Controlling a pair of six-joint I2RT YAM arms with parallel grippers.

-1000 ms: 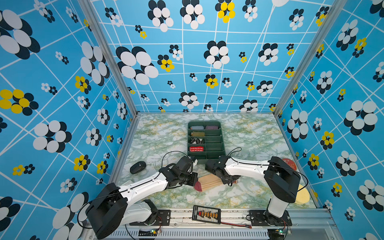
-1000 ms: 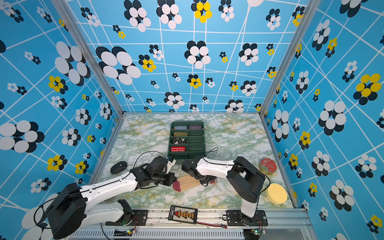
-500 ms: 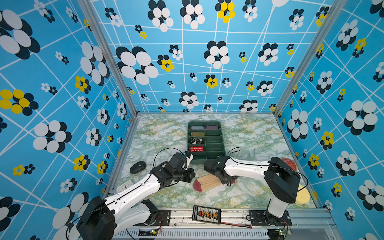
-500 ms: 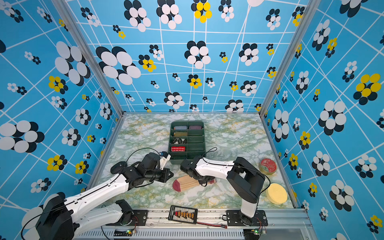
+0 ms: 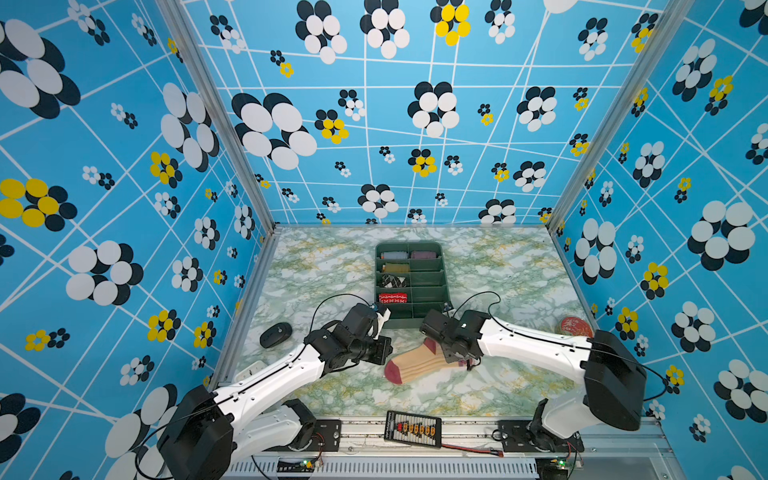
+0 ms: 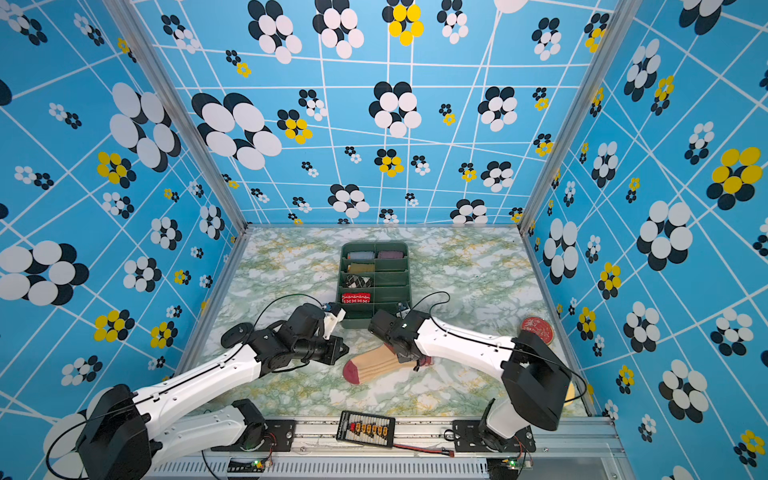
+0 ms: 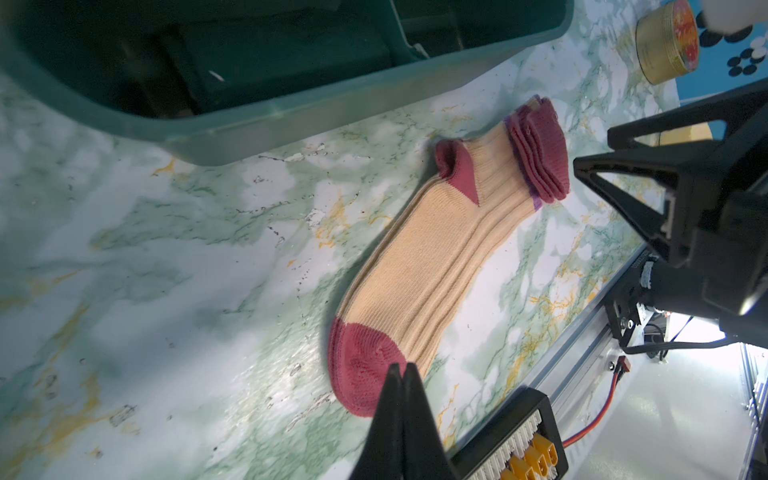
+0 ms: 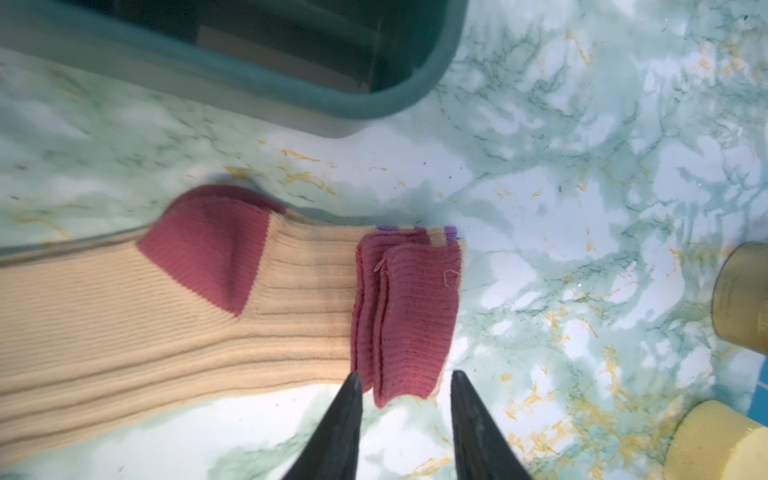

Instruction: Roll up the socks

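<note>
The socks [image 5: 419, 365] lie flat, one on the other, on the marbled table in front of the tray; they are cream ribbed with dark red toe and heel. The dark red cuff [image 8: 411, 316] is folded over onto the leg, with a purple stripe at its edge. My right gripper [image 8: 405, 376] is open, its fingers standing either side of the folded cuff's near edge. My left gripper [image 7: 401, 365] is shut and empty, its tip just off the toe [image 7: 361, 370]. In both top views the left gripper [image 5: 384, 349] is beside the toe end and the right gripper [image 6: 415, 361] over the cuff end.
A green divided tray [image 5: 442, 282] behind the socks holds a red patterned roll [image 5: 392, 297], a black-and-white roll [image 5: 392, 281] and other rolls. A black mouse [image 5: 275, 334] lies left, a red-lidded tin [image 5: 575, 326] and a yellow sponge [image 8: 715, 444] right, a connector board [image 5: 412, 428] on the front rail.
The right gripper's jaws have widened at the folded cuff. The left arm has changed its pose and drawn back slightly from the toe end. The socks have stayed in place.
</note>
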